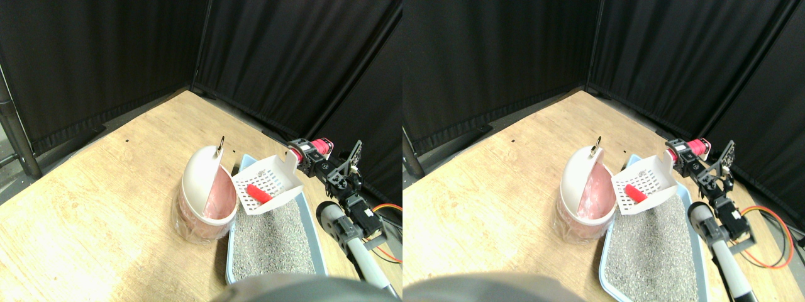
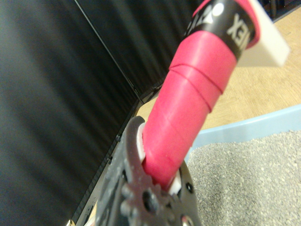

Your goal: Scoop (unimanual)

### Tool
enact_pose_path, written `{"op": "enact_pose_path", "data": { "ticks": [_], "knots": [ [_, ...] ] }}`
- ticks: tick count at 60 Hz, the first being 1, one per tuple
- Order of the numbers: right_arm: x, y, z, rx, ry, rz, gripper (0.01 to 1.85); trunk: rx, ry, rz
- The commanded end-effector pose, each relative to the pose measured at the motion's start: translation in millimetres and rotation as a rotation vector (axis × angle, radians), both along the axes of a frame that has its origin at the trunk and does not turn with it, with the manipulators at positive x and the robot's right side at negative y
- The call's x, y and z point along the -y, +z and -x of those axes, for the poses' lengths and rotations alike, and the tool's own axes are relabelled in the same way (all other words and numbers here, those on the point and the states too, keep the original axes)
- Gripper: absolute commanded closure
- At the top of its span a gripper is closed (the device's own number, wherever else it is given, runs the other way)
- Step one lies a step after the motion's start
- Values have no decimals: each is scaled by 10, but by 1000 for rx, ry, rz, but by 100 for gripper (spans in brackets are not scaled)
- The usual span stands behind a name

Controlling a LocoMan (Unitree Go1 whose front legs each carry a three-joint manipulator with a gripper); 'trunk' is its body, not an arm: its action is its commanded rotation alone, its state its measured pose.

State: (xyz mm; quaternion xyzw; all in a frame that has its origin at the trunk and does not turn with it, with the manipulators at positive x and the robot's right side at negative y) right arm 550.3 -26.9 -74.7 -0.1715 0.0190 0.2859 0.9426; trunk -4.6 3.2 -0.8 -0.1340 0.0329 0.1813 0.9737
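Above the pale blue litter tray, the right claw grips the slotted white scoop's red-wrapped handle; 1 red cylinder lies in the scoop.

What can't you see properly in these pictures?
- Bin: its inside, partly hidden by the white lid in the stereo view.
- Litter tray: near end cut off by the picture's bottom edge.
- Scoop: in the wrist view only its pink handle and a white corner show; the red piece is out of frame.

You see a wooden table carrying the pink-lined bin, with the litter tray at its 3 o'clock.
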Motion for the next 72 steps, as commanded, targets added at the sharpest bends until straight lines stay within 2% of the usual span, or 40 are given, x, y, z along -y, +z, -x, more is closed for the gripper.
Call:
{"op": "enact_pose_path", "data": {
  "ticks": [1,4,11,12,14,17,25,26,38,42,52,54,56,59,60,62,65,67,68,70,72],
  "knots": [
    [-64,155,24,64,11,-17,181,-13,11,-8],
    [-69,169,28,49,-7,-8,181,-11,10,-8],
    [-90,209,44,66,-6,26,181,-11,10,-7],
    [-97,216,50,68,-24,31,181,-10,9,-8],
    [-101,204,39,92,6,45,181,-10,9,-8],
    [-109,215,55,82,-11,59,181,-10,10,-8],
    [-125,195,62,105,35,86,181,-10,12,-7],
    [-136,198,92,89,1,102,181,-10,12,-7],
    [-139,184,94,126,27,121,181,-7,13,-7],
    [-148,193,100,118,27,129,181,-5,11,-8],
    [-153,230,126,120,-6,103,181,-5,10,-8],
    [-156,236,124,127,-3,147,181,-5,10,-8],
    [-161,249,135,101,-11,141,181,-4,9,-9],
    [-172,256,134,117,-7,173,181,-4,9,-9],
    [-172,256,130,127,7,163,171,-4,9,-9],
    [-177,266,133,119,-6,163,162,-4,9,-9],
    [-180,273,133,127,-4,163,167,-4,9,-9],
    [-185,281,134,114,-29,173,166,-2,10,-11],
    [-186,285,126,132,-3,194,170,-2,10,-11],
    [-199,294,139,116,-27,223,181,-3,8,-11],
    [-207,284,144,119,-17,217,181,-3,8,-11]
  ]
}}
